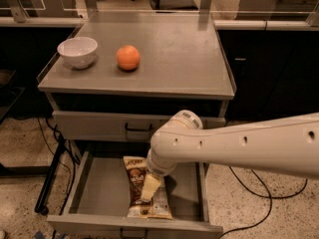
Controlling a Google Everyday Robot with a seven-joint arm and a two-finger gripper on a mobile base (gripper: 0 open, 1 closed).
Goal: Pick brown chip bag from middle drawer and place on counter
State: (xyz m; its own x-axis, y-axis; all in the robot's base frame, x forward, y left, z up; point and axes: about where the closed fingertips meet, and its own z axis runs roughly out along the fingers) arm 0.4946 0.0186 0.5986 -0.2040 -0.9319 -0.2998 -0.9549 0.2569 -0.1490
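End effector was down inside the open middle drawer, directly over the brown chip bag. It overlapped the bag's right half at about mid-length, so there was no sideways offset to close. Couldn't tell from this angle whether it was touching the bag or just above it. Also couldn't tell if the end effector was open or closed, because the wrist housing blocked that. Bag lay flat on the drawer floor, long axis front-to-back and slightly canted, near end close to the drawer's front lip, far end toward the cabinet. It sat roughly mid-drawer with bare floor on both sides and nothing else in there. The single arm came in from the right, crossing above the drawer's right wall. My read: grasp phase, lift not yet done; what's left is pull up, then carry back onto the bench. In the way: the closed upper drawer front and the bench's front edge sat above the rear of the drawer. So the bag probably needs to come out toward the front before going up, or it clips that edge. On the bench: white bowl at left, orange just right of it, not touching. Bare top to the centre and right looked like the easy drop zone. Crinkly bag is likely to sag or slip if pinched on a thin edge. Cables lay on the floor right of the cabinet, well apart from the lift path.
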